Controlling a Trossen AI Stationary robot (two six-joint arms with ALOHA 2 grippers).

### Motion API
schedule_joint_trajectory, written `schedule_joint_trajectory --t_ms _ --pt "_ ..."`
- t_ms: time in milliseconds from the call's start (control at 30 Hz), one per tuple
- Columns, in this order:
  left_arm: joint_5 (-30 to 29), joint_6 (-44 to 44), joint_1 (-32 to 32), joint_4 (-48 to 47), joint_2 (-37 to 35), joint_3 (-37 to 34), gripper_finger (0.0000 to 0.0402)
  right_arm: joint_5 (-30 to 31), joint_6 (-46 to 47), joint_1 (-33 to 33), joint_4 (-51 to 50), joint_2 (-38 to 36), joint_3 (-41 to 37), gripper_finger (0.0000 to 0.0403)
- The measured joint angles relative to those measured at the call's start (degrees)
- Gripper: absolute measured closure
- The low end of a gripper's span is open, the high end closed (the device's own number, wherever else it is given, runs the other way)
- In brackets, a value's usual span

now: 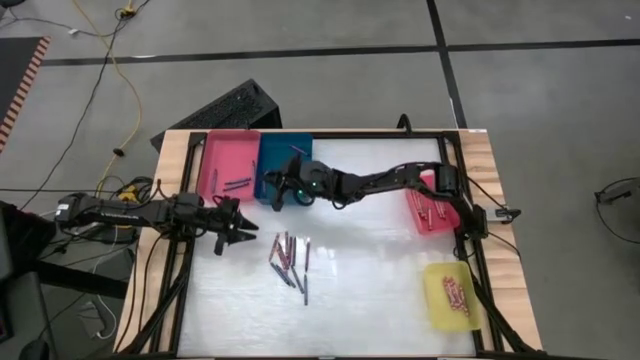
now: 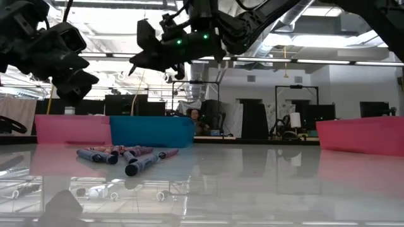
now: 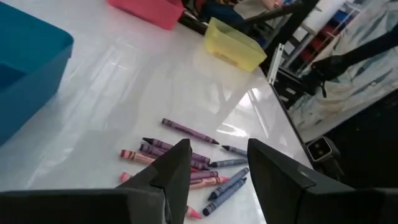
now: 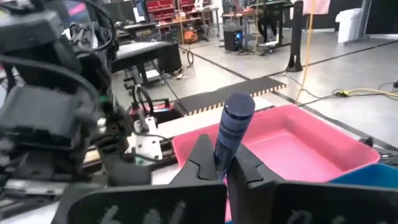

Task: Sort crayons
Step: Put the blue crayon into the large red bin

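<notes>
Here a blue crayon (image 4: 233, 134) stands clamped between the right jaws.

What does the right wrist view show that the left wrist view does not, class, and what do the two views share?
Only the right wrist view shows the right hand shut on a dark blue crayon standing up between its fingers, with the pink tray beyond it and the left arm close by.

Only the left wrist view shows the left hand open above the loose crayons lying on the white table, plus the yellow tray and a red tray at the far side.

Both show part of the blue tray.
</notes>
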Motion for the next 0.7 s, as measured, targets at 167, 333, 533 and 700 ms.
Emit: schedule_joint_trajectory --t_ms 167,333,533,700 --pt "-0.1 0.9 -0.8 0.0 0.0 0.0 0.0266 0.0 0.5 -0.9 1.2 1.4 0.5 0.0398" --pt "0.0 0.4 -0.8 0.1 0.0 0.0 0.0268 0.0 0.4 -0.7 1.1 7.8 5.0 0.0398" --pt "5.4 -2.7 -0.9 -0.7 0.0 0.0 0.0268 -0.4 0.4 -1.3 -1.7 13.4 13.5 0.0395" --pt "7.7 -3.0 -0.9 -1.7 0.0 0.0 0.0268 -0.4 0.4 -2.4 -6.4 16.9 19.2 0.0394"
